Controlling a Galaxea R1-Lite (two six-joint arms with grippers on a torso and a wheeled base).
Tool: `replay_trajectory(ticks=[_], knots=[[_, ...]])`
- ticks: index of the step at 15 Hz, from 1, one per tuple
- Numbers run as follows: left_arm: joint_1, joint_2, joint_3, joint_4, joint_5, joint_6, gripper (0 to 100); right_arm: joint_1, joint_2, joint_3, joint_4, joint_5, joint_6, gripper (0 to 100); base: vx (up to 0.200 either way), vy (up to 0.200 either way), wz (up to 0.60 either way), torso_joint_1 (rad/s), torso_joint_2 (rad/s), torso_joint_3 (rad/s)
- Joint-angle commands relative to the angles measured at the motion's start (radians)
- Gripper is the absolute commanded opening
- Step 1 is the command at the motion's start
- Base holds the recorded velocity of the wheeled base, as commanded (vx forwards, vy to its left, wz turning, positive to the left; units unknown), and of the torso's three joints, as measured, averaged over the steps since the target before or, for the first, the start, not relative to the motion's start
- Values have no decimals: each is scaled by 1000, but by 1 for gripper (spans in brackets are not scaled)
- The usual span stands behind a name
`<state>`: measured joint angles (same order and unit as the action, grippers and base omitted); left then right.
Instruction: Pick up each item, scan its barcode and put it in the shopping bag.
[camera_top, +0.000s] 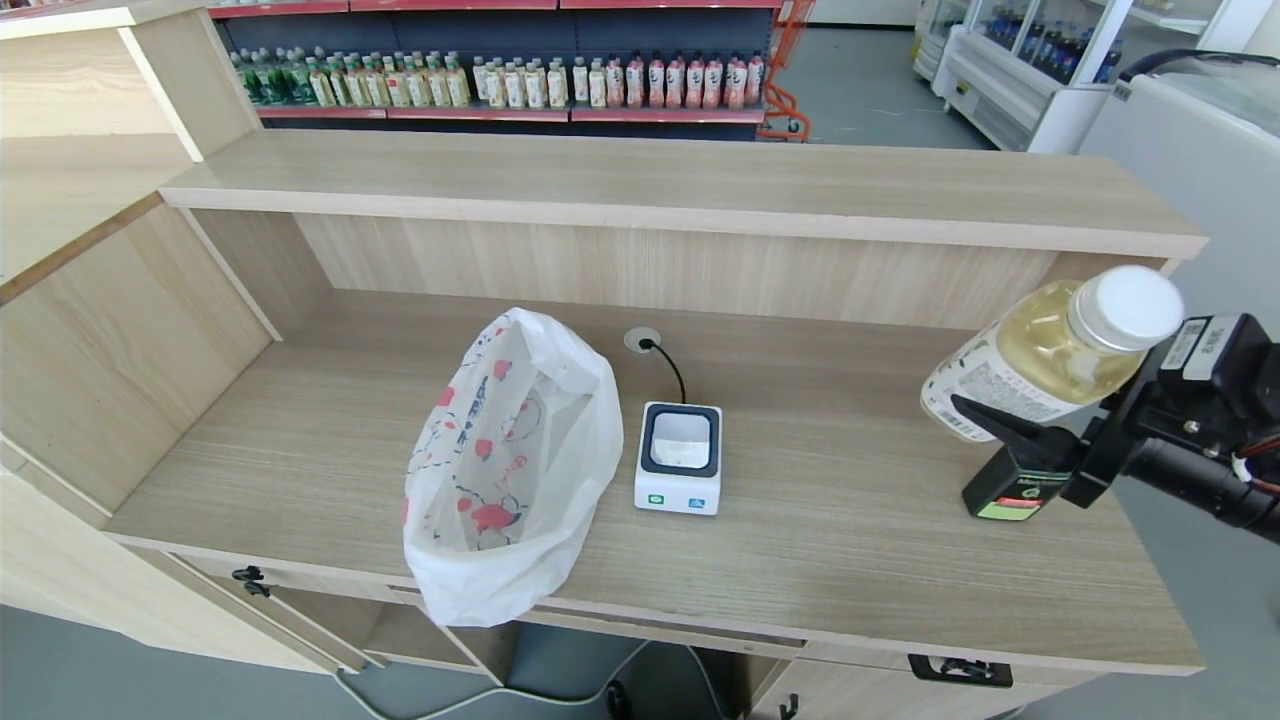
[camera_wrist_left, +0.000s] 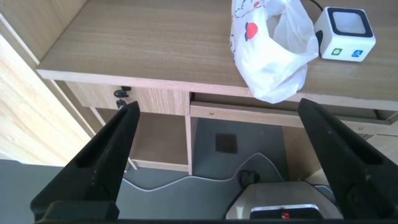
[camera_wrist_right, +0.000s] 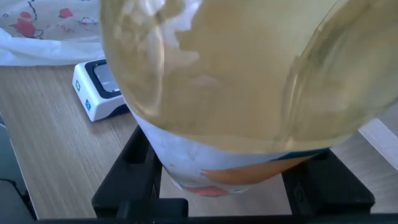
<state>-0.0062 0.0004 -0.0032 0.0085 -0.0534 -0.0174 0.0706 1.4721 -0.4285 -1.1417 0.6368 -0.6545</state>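
At the right end of the worktop (camera_top: 850, 540), the fingers (camera_top: 985, 414) of your right gripper (camera_top: 1012, 452) pinch the tilted bottle (camera_top: 1040, 365) near its base, aloft. That top-heavy hold could let it swing or slip, and the barcode may miss the scanner (camera_top: 679, 455) beside the shopping bag (camera_top: 510, 460).

bag (camera_top: 510, 470) just l of scanner (camera_top: 679, 457)

The left tool (camera_wrist_left: 217, 104) hangs with jaws spread wide, off the front edge of the worktop (camera_wrist_left: 143, 43). The shopping bag (camera_wrist_left: 273, 59) overhangs that edge, with the barcode scanner (camera_wrist_left: 348, 32) just beside it.
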Motion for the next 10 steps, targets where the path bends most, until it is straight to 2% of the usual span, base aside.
replay_trajectory(ticks=[1,3,10], knots=[[0,0,0,-1,1,-1,100,0,16,-1,-1,0,-1,0,0,0,0,0,0,0],[0,0,0,-1,3,-30,100,0,17,1,-1,1,-8,0,0,0,0,0,0,0],[0,0,0,-2,-2,-38,100,0,42,1,-1,1,-56,0,0,200,0,4,2,-5]])
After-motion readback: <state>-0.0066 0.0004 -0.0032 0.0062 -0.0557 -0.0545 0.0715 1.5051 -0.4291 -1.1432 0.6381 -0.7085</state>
